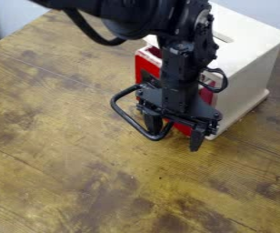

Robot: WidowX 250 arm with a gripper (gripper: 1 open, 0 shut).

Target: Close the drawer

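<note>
The red drawer [150, 67] sits in the cream-white cabinet [247, 65], its front facing the lower left. Its black wire loop handle [122, 116] sticks out over the wooden table. My gripper [173, 136] points straight down right in front of the drawer, over the right part of the loop. It is open, with one finger [147, 126] inside the loop and the other finger [198, 138] beyond it. Nothing is gripped. The arm hides much of the drawer front and the handle's right end.
The wooden table [57, 173] stretches to the left and front of the cabinet. Its far left edge shows at the top left corner. The cabinet has a slot on its top face.
</note>
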